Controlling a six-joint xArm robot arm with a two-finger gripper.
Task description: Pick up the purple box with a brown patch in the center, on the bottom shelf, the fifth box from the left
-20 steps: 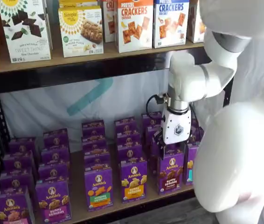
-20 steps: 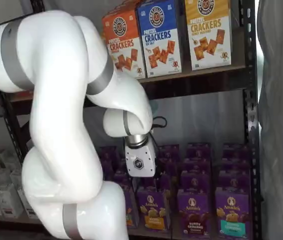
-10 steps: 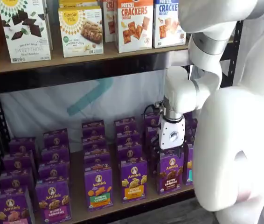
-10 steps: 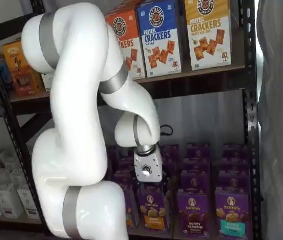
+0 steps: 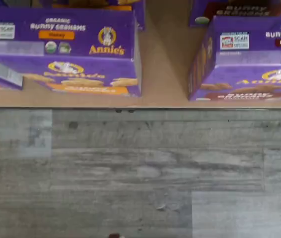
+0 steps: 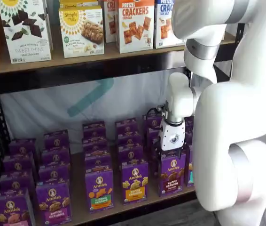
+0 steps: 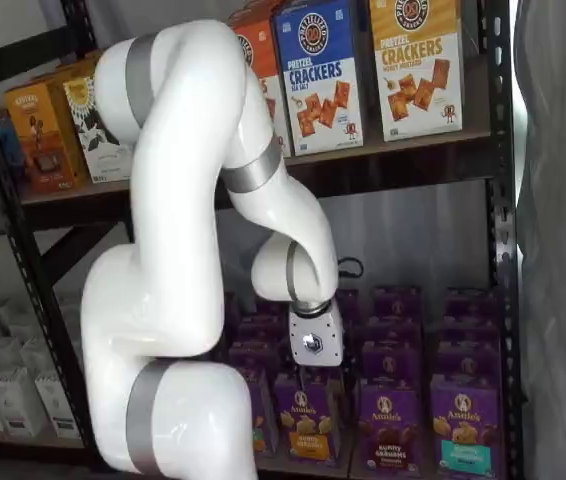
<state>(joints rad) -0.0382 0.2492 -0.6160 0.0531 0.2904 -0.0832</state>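
Note:
The purple box (image 6: 172, 173) with a dark brown band stands at the front of its column on the bottom shelf (image 6: 79, 190). It shows in both shelf views (image 7: 388, 425). In the wrist view its top and front (image 5: 249, 64) show, marked "Chocolate", at the edge of the tan board (image 5: 163, 54). My gripper (image 6: 169, 151) hangs just above this box, its white body upright. In a shelf view it (image 7: 309, 374) is a little left of the box. The black fingers blend into the dark boxes behind, so I cannot tell if there is a gap between them.
A purple carton with an orange band (image 6: 134, 181) stands left of the target, also in the wrist view (image 5: 63, 54). More purple cartons fill the rows behind. A teal-band carton (image 7: 463, 432) stands to its right. Cracker boxes (image 6: 135, 23) line the higher board. A grey plank floor (image 5: 140, 173) lies below.
The gripper has come lower and nearer to the brown-band box. The upper arm has swung up and across, uncovering more of the boxes on the higher board.

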